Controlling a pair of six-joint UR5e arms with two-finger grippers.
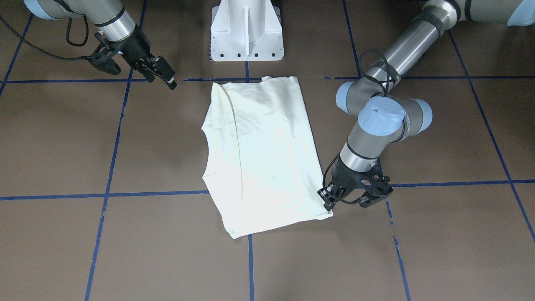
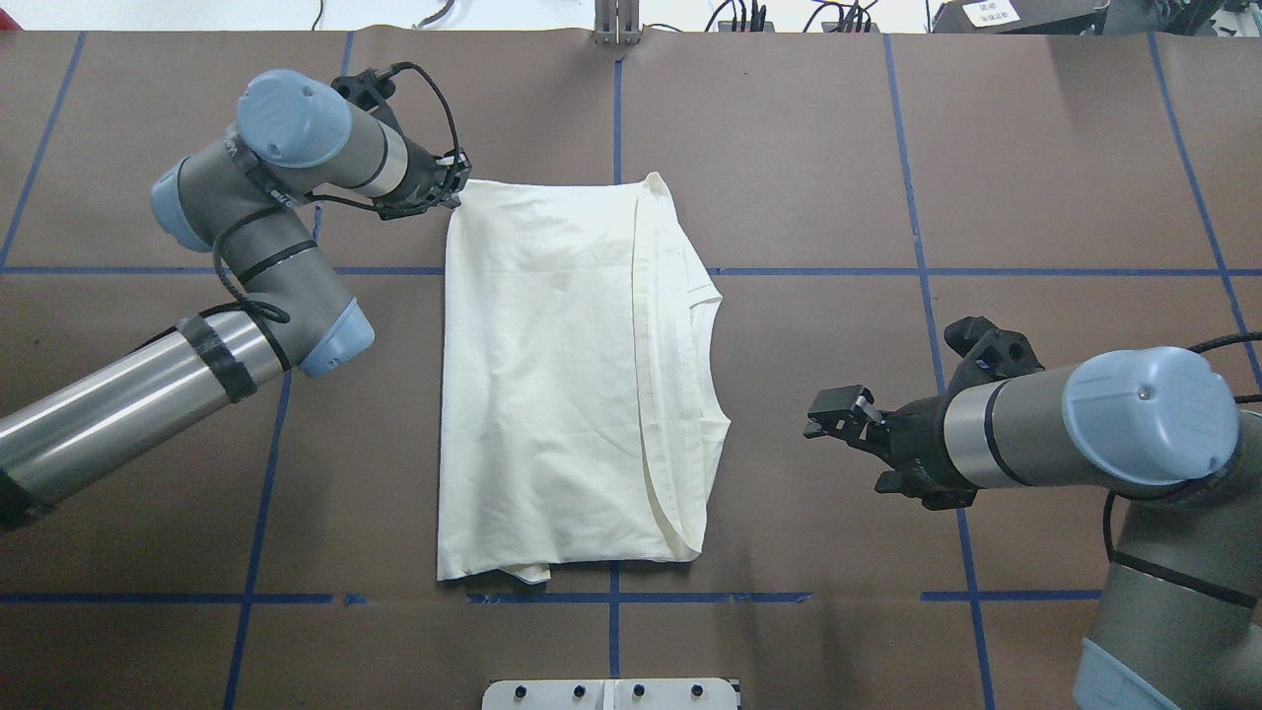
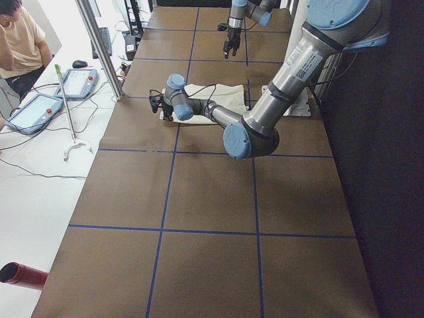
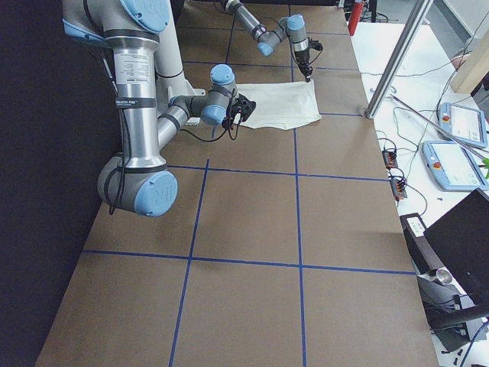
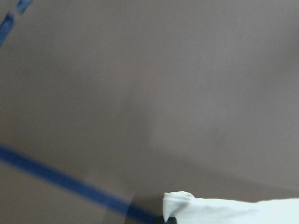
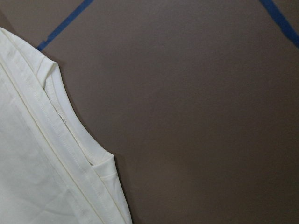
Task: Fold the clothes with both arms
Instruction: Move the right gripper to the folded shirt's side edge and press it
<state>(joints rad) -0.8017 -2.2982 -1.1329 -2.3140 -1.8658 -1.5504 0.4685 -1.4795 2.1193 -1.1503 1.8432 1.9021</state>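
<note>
Left tool [image 2: 455, 185] grips a corner of the shirt [image 2: 552, 375]; right tool [image 2: 826, 414], released, hovers near its neckline.

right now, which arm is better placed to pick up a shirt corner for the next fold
Left. The left gripper is at the far hem corner of the shirt; the right gripper hangs off the cloth, beside the neckline edge.

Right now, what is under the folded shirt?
Under the shirt, only its own lower layers show, at the neckline and hem, on the brown table. Blue tape lines run beneath it; anything between layers is hidden.
</note>
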